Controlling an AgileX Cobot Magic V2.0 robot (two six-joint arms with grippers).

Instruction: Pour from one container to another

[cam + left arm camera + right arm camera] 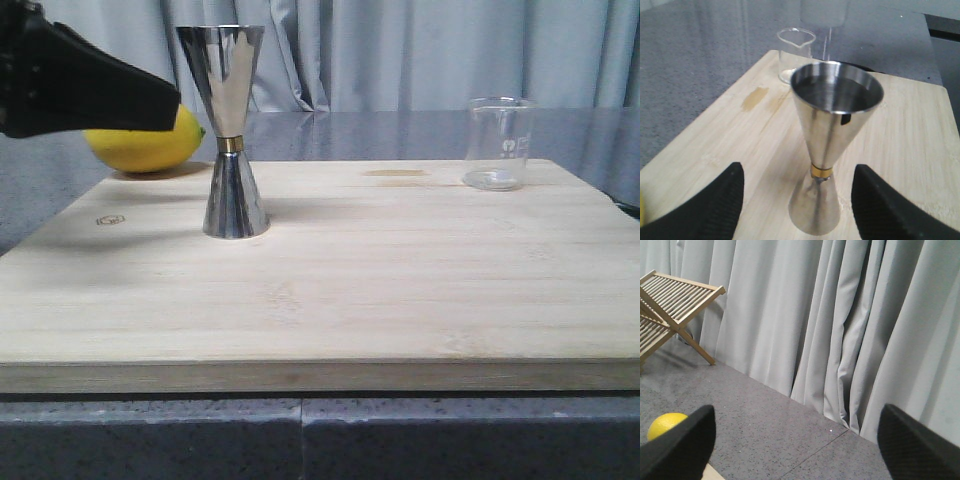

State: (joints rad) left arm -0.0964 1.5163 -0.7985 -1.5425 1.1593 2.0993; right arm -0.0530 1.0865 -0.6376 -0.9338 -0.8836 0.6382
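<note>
The steel jigger [234, 150] stands upright on the left part of the wooden board [320, 290]; its upper cup [836, 90] faces up. The clear glass beaker [497, 145] stands upright at the board's far right corner, and appears behind the jigger in the left wrist view [792, 52]. My left gripper [797, 169] is open, its black fingers [715, 205] spread to either side of the jigger's lower cone without touching it. In the front view it reaches in from the upper left [170, 105]. My right gripper [796, 412] is open and empty, raised and facing the curtain.
A yellow lemon [150, 145] lies on the board behind the jigger, also low in the right wrist view [665, 425]. A wooden slatted rack [670, 305] stands by the grey curtain [840, 315]. A small stain [395, 175] marks the board near the beaker.
</note>
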